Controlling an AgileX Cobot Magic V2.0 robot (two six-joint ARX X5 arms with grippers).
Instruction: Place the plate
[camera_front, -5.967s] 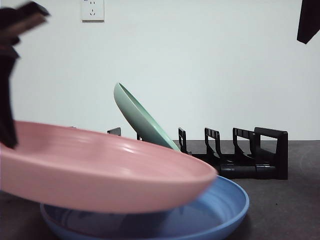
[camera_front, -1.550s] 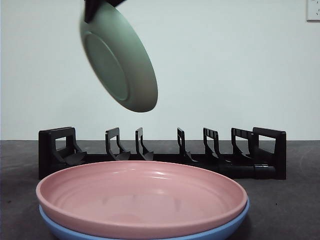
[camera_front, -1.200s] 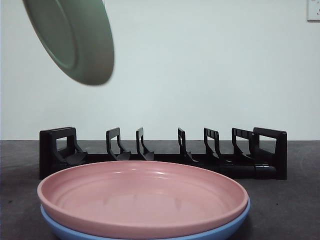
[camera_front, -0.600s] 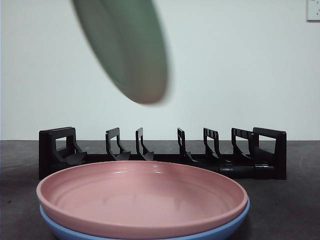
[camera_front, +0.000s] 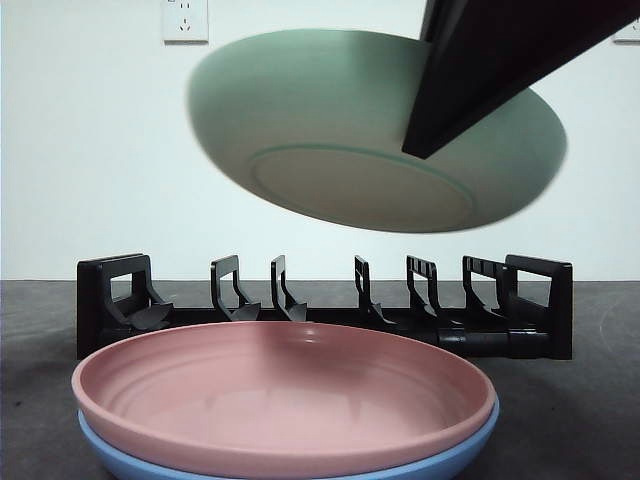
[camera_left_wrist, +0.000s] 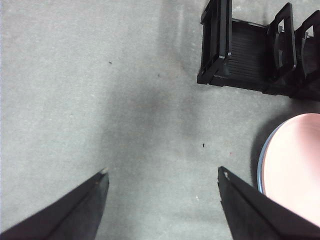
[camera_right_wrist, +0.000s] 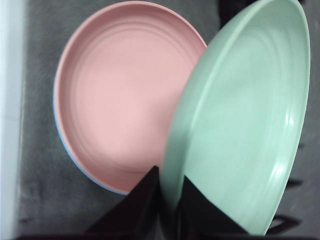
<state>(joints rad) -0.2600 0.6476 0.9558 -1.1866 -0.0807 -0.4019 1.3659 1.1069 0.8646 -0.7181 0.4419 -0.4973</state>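
A green plate (camera_front: 370, 140) hangs tilted in the air above the black rack (camera_front: 120, 300), its underside facing the front view. My right gripper (camera_right_wrist: 170, 190) is shut on the green plate's rim (camera_right_wrist: 245, 115) and enters the front view as a dark arm (camera_front: 480, 70) from the upper right. Below it, a pink plate (camera_front: 280, 395) lies nested in a blue plate (camera_front: 450, 455) at the table's front. The rack's slots stand empty. My left gripper (camera_left_wrist: 162, 175) hovers open over bare table, beside the rack's end (camera_left_wrist: 240, 45) and the pink plate (camera_left_wrist: 295, 165).
The grey table (camera_left_wrist: 100, 100) stretches out around the left gripper. A white wall with a socket (camera_front: 185, 20) rises behind the rack. The blue plate's rim (camera_right_wrist: 65, 145) peeks out under the pink plate (camera_right_wrist: 120, 95) in the right wrist view.
The green plate has swung from the upper left toward the centre and right and turned flatter, underside now showing. The holding arm now shows at the upper right. The pink and blue plates stay put.
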